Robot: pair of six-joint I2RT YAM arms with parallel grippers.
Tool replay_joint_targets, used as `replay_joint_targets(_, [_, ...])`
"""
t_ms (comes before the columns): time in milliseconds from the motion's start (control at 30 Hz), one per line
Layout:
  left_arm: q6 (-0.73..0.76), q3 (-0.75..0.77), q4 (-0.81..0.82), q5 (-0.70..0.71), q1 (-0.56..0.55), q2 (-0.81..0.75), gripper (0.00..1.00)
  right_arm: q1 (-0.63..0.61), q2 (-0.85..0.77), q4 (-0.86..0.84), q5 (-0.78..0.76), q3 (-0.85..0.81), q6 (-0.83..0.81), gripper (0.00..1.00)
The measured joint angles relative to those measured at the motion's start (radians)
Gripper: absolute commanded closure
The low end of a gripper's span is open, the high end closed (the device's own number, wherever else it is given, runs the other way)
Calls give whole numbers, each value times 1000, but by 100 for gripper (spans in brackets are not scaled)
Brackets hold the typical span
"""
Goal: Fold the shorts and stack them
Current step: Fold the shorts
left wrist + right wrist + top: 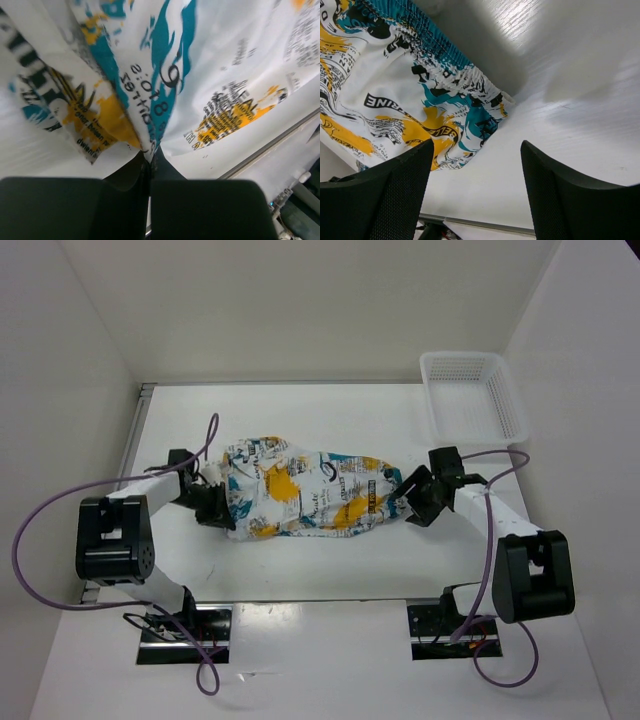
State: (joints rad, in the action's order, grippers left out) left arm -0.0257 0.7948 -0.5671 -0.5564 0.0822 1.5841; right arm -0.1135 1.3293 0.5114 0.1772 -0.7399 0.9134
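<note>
We see a white plastic mesh basket (pixel 472 395) at one o'clock of the shorts (pixel 305 495), well apart from them. The shorts lie rumpled in the middle of the smooth white table (pixel 330 430). They are soft printed cloth with a gathered teal waistband at three o'clock. At nine o'clock our left gripper (pixel 213 502) is clenched on a cloth fold. The right gripper (pixel 418 502) stands released just beside the waistband.
</note>
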Motion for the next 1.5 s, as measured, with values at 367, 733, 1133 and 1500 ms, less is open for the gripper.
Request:
replay_joint_targets(367, [1,209,-43,-17,0,-58,100,11,121,-175,63,54,86,52])
replay_joint_targets(733, [1,212,-64,-26,0,-58,100,11,137,-206,39,47,92,39])
replay_joint_targets(1133, [0,301,-45,-35,0,-58,100,10,141,-234,18,86,99,63])
replay_joint_targets(1500, [0,383,-49,-51,0,-40,100,5,150,-178,-37,-29,60,100])
